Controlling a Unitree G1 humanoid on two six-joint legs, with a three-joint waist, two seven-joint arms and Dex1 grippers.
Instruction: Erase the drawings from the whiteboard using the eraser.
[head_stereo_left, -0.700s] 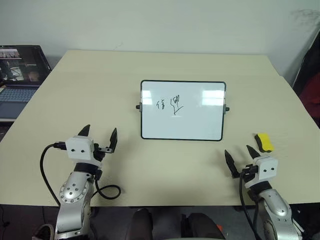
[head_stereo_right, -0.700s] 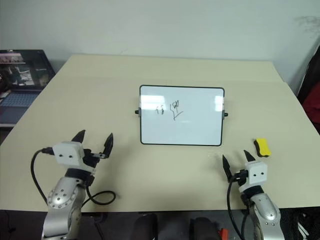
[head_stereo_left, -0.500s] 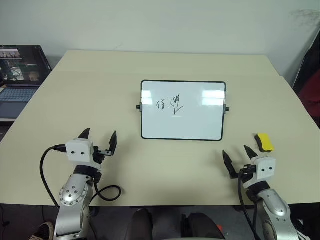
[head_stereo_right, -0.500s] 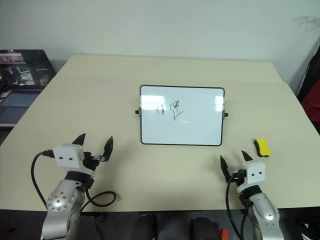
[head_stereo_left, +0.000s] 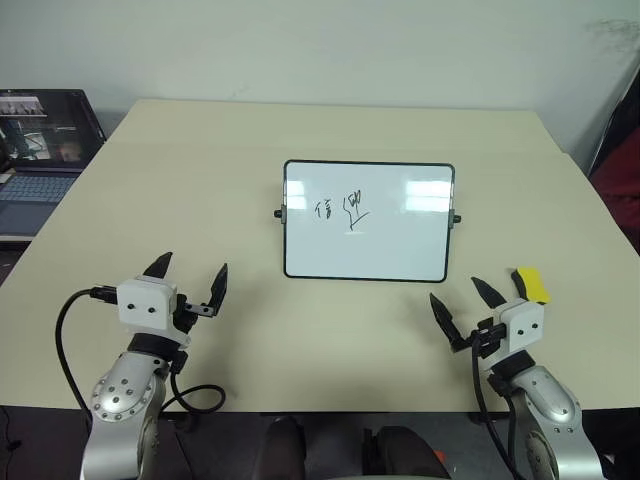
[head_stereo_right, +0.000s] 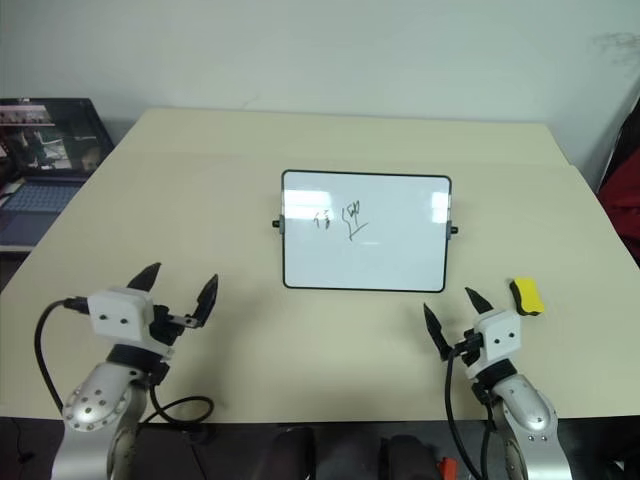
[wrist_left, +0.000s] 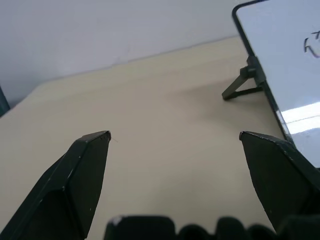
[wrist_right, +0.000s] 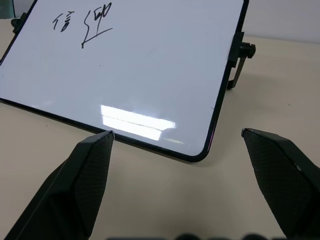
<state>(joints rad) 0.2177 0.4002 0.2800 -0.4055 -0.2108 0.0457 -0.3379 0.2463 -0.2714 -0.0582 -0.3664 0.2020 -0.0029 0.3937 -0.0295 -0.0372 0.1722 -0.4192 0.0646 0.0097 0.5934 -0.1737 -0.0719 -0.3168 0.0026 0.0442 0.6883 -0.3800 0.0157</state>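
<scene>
One whiteboard (head_stereo_left: 368, 222), one eraser (head_stereo_left: 530, 284) (yellow), two spread claws.

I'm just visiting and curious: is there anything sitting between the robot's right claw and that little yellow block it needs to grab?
Nothing visible. The open right gripper hovers near the table's front edge, and the small yellow eraser block lies on bare beige table just beyond it, to its right. The white, dark-framed whiteboard stands apart, further left.
</scene>
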